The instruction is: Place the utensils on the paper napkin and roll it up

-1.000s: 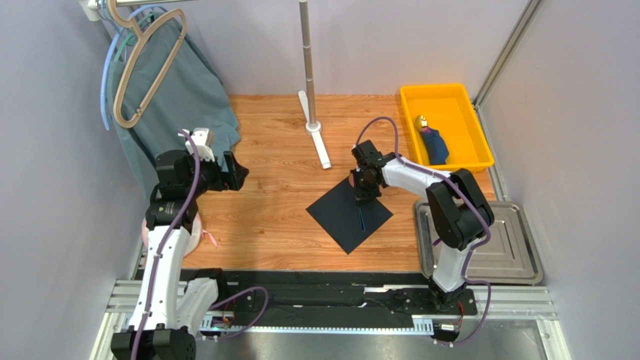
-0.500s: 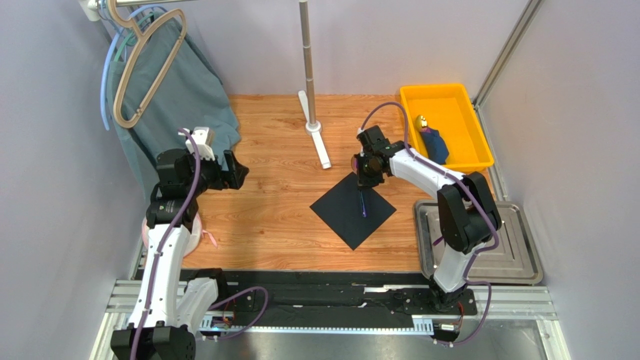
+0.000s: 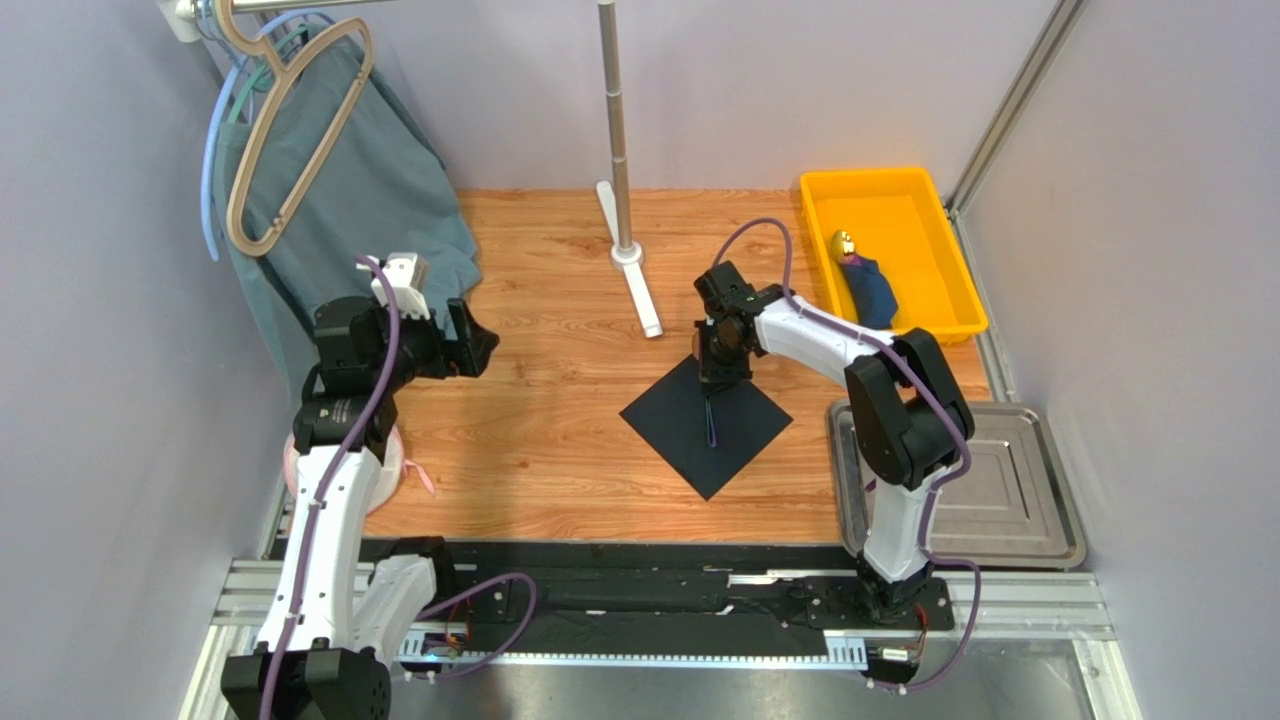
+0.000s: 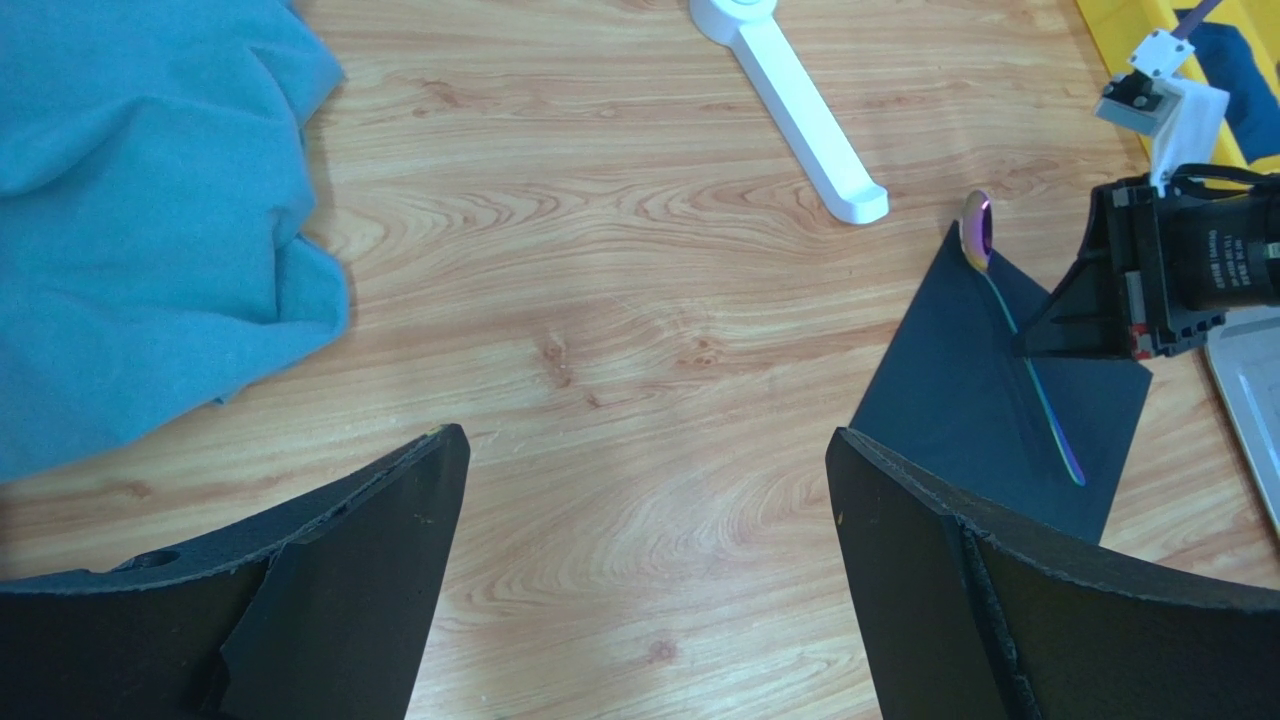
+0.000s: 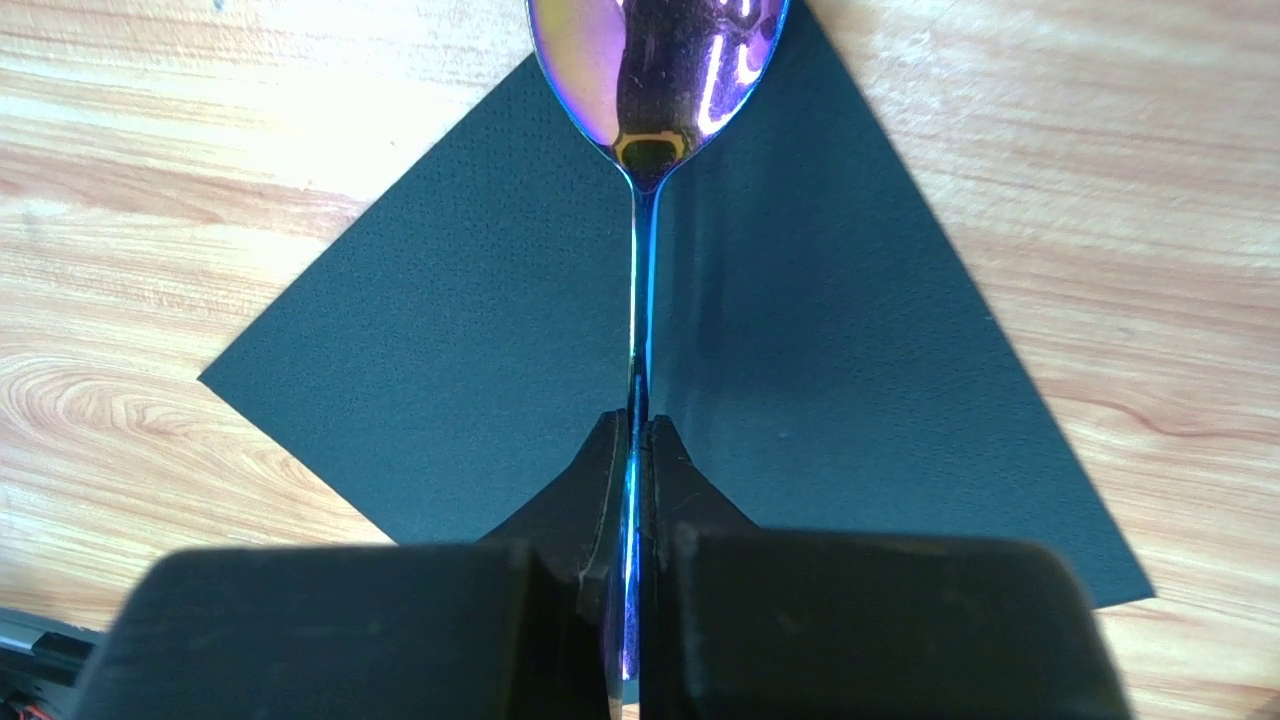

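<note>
Teal cloth (image 4: 135, 195) lies at the left of the wood table (image 4: 601, 300). Near it hangs the left gripper (image 4: 646, 450), jaws spread wide. Further right, the right gripper (image 5: 637, 428) pinches a spoon (image 5: 657, 60) by its handle over the black napkin (image 5: 481, 345), with the bowl at the napkin's far corner.

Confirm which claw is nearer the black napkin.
Right. The right claw is over the napkin, shut on the spoon by its handle. The left claw hangs open well off to the napkin's left, beside the teal cloth.
</note>
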Robot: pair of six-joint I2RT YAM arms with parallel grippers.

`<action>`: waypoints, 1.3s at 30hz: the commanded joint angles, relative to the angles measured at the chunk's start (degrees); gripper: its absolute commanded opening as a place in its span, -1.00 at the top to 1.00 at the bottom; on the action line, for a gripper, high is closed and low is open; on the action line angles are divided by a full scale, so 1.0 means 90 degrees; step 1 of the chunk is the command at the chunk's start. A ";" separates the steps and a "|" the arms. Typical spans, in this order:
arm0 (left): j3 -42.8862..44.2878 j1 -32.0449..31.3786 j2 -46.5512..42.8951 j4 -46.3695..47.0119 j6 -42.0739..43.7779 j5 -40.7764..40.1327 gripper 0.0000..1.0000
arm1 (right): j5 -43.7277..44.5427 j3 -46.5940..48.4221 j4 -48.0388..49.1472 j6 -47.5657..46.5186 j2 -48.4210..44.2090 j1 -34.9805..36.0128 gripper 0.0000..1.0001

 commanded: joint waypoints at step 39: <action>0.0427 0.0038 0.0001 0.0034 0.0006 0.0335 -0.98 | 0.0182 0.1418 -0.1242 -0.0241 -0.0608 -0.0119 -0.24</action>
